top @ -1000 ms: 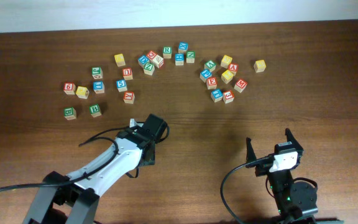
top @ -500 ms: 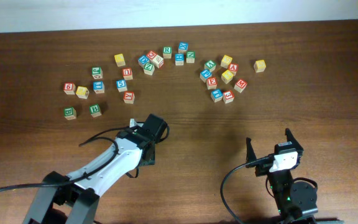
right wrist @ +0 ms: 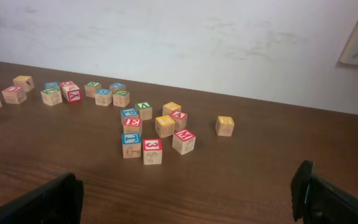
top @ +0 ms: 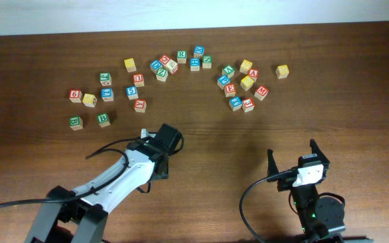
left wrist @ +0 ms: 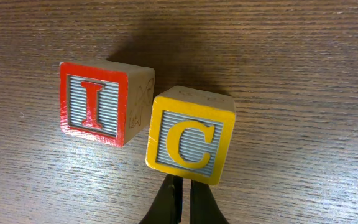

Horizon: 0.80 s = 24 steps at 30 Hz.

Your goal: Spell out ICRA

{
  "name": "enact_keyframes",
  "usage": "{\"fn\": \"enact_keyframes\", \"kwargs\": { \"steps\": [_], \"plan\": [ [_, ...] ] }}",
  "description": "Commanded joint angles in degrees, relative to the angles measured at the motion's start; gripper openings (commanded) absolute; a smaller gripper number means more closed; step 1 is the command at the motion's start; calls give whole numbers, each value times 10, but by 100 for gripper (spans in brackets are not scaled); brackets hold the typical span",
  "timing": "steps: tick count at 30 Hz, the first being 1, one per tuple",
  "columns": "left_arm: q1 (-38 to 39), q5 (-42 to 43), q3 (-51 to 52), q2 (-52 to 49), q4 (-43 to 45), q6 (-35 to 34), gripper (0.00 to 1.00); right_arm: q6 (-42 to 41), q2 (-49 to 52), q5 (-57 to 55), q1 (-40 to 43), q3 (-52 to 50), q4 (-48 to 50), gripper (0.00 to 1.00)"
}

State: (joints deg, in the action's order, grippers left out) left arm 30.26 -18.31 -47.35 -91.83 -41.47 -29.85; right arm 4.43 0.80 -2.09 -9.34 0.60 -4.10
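while left gripper (left wrist: pixel 183 190) sits shut at lower edge of yellow-faced wooden c cube (left wrist: pixel 191 135) | red-faced wooden i cube (left wrist: pixel 98 102) just beside | right gripper (top: pixel 292 154) wide, empty

The red-framed cube (left wrist: pixel 98 102) carries a red letter "I". Just beside it, the yellow-framed cube (left wrist: pixel 188 137) carries a yellow "C". From overhead, a green cube (top: pixel 182 55) shows "R". One red digit cube (right wrist: pixel 152 149) shows "3".
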Motion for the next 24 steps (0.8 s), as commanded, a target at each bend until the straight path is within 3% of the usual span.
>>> {"fn": "enact_keyframes", "kwargs": {
  "steps": [1,24],
  "plan": [
    [1,-10,7,-5,-2,-7,0,-7,-4,0,4,-3,-4,98],
    [1,-6,12,-5,9,-7,0,-7,-4,0,4,-3,-4,98]
  ]
}}
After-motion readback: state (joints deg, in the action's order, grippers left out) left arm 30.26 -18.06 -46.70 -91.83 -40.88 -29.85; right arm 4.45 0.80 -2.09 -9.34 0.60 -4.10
